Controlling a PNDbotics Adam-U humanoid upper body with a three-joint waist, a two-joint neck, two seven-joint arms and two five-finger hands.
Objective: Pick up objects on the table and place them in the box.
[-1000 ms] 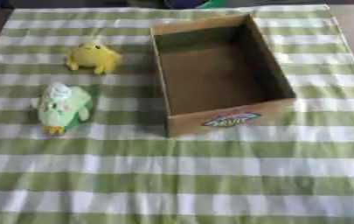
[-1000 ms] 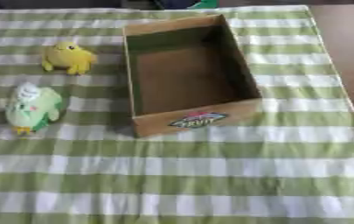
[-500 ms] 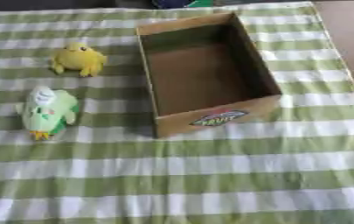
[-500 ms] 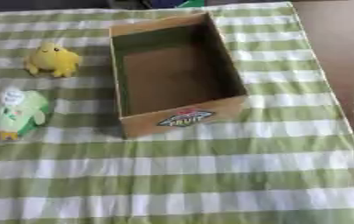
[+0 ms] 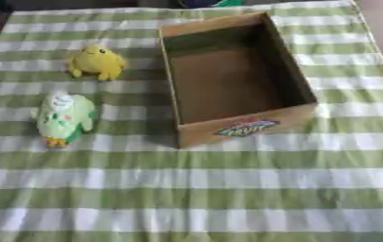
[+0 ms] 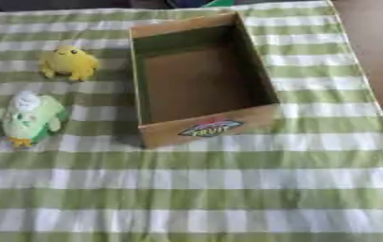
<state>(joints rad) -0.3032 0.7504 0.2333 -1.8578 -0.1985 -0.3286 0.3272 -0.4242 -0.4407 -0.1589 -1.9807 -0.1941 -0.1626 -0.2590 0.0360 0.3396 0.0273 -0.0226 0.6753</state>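
Green-and-white checked cloth (image 5: 227, 189) — brown cardboard box (image 5: 306, 97), yellow plush (image 5: 97, 61), pale green plush (image 5: 64, 117).

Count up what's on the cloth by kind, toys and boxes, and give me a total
Toys: 2, a yellow toy and a green toy, both on the cloth left of the box.
Boxes: 1, the box, with nothing inside.
Total: 3

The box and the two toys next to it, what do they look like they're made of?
The box looks like plain brown cardboard: matte, thin flat walls, a printed label on its near side. The yellow toy and the green toy both seem to be soft plush, with fuzzy, rounded outlines and no shine. They lie on a green-and-white checked cloth, apparently woven fabric.
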